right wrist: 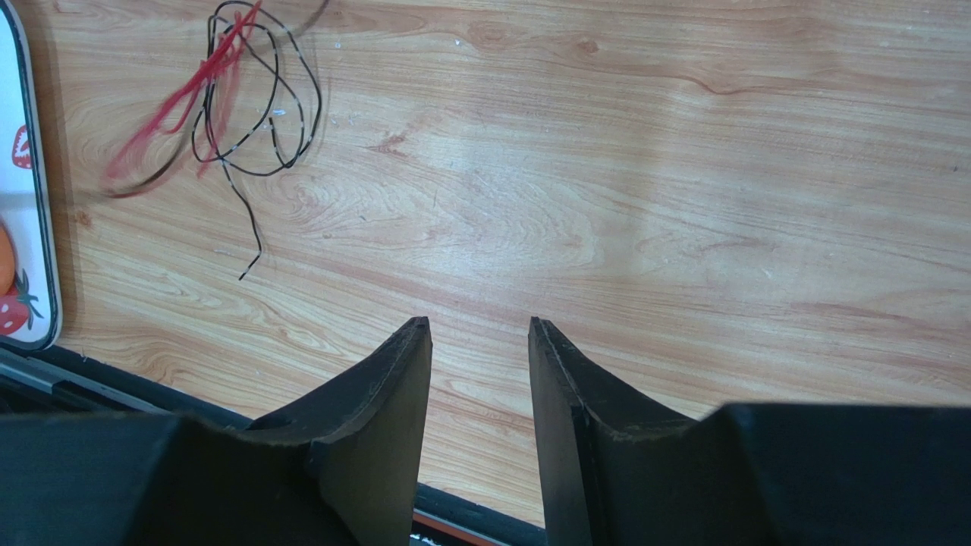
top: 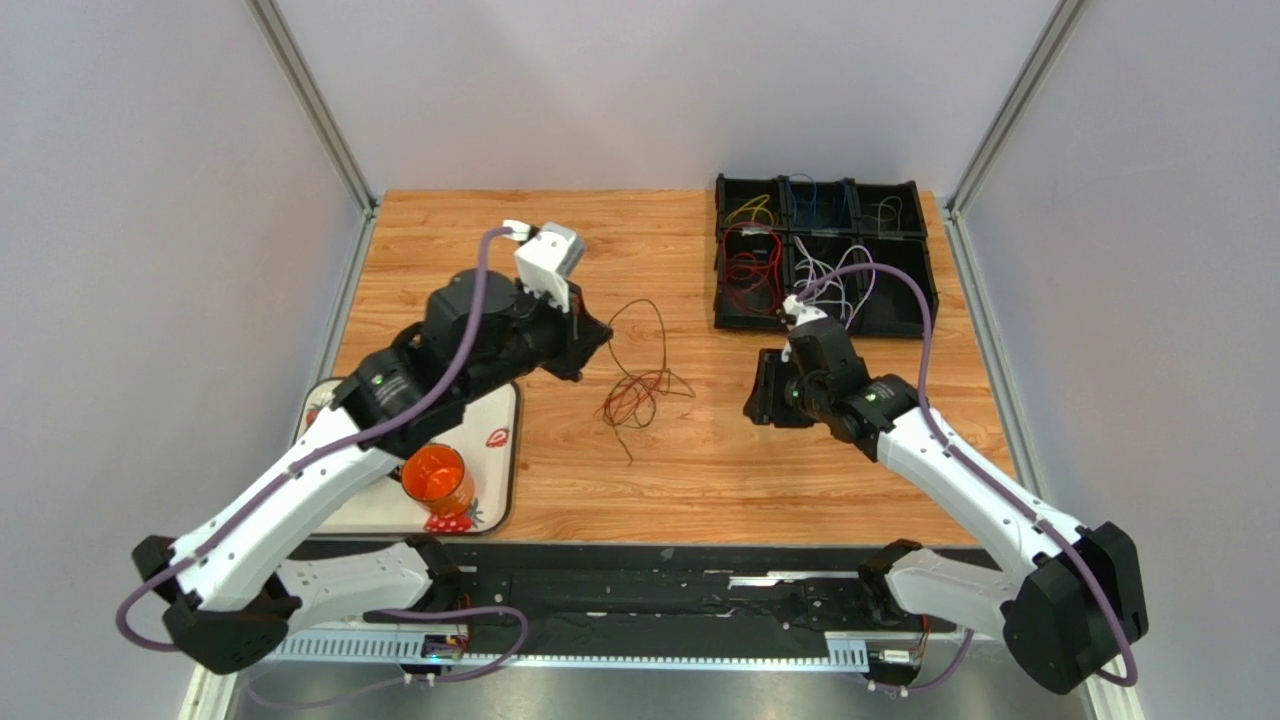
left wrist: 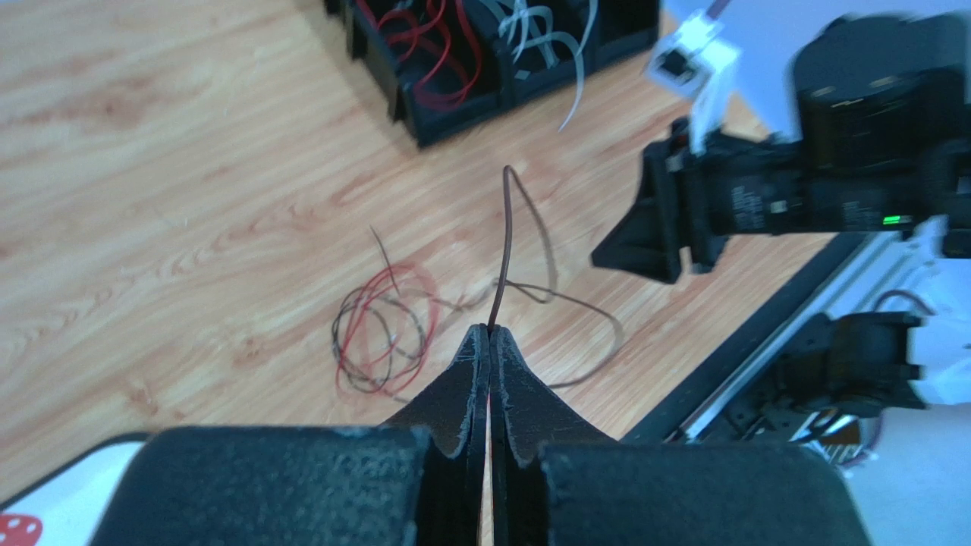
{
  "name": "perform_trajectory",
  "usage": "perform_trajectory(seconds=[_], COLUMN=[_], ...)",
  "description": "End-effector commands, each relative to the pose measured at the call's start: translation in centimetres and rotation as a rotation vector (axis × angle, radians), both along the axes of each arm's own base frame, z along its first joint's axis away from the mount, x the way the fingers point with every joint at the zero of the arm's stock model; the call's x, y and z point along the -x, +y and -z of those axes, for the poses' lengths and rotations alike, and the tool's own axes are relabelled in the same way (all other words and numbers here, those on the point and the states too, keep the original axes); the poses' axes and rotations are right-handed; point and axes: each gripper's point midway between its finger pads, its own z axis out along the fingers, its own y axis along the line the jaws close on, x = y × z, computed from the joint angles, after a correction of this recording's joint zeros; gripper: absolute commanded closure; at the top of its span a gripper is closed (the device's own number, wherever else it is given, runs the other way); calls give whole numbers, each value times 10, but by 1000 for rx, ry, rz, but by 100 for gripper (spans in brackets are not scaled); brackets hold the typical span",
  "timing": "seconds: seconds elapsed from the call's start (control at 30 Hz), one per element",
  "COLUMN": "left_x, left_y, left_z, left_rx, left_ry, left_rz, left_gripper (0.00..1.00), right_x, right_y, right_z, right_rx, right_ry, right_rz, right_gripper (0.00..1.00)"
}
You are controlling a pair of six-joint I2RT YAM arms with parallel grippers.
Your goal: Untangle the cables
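Observation:
A small tangle of red and dark cables (top: 634,393) lies on the wooden table between the arms, also seen in the left wrist view (left wrist: 382,330) and the right wrist view (right wrist: 234,85). My left gripper (left wrist: 489,332) is shut on a dark brown cable (left wrist: 505,245) that rises from its tips and loops back down toward the tangle. In the top view the left gripper (top: 601,333) hangs just left of the tangle. My right gripper (right wrist: 479,330) stands open over bare wood, nothing between its fingers, to the right of the tangle (top: 769,393).
A black divided tray (top: 747,315) at the back right holds sorted red, white, yellow and blue cables. A white tray (top: 496,450) with an orange cup (top: 437,476) sits near the front left. The table's front edge shows at the bottom of the right wrist view.

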Motion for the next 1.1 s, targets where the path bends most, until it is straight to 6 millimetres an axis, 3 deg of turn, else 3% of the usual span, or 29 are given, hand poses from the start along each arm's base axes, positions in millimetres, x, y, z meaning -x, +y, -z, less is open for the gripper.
perform_trajectory(seconds=[0.0, 0.13, 0.33, 0.5, 0.53, 0.57, 0.63, 0.67, 0.73, 0.8, 0.83, 0.9, 1.07], left_x=[23, 47, 36, 36, 33, 30, 28, 30, 29, 31, 30, 32, 28], left_y=[8, 5, 11, -1, -2, -4, -10, -14, -24, -32, -37, -45, -61], left_z=[-62, -101, -66, -24, -17, 3, 17, 40, 55, 93, 99, 129, 153], left_rx=[133, 284, 253, 224, 222, 197, 216, 201, 234, 206, 226, 196, 195], left_ry=[-134, -255, -181, -109, -96, -64, -39, 0, 30, 106, 127, 207, 275], left_rz=[83, 191, 104, 137, 124, 113, 117, 131, 150, 169, 168, 179, 195], left_gripper=[100, 100, 100, 100, 100, 100, 100, 100, 100, 100, 100, 100, 100], right_x=[-1, 3, 4, 4, 5, 5, 8, 11, 15, 20, 23, 25, 26], right_y=[8, 10, 0, -7, -8, -8, -7, -2, 3, 9, 10, 12, 5], right_z=[-24, -31, -53, -91, -95, -98, -103, -103, -98, -93, -84, -79, -68], right_rx=[-61, -89, -58, -67, -72, -81, -105, -130, -159, -197, -201, -215, -178], right_ry=[-45, -61, -126, -224, -235, -240, -252, -242, -231, -207, -185, -172, -157], right_rz=[-6, -18, -28, -29, -26, -25, -24, -37, -54, -71, -78, -79, -57], right_gripper=[59, 59, 59, 54, 53, 49, 47, 47, 46, 46, 46, 46, 46])
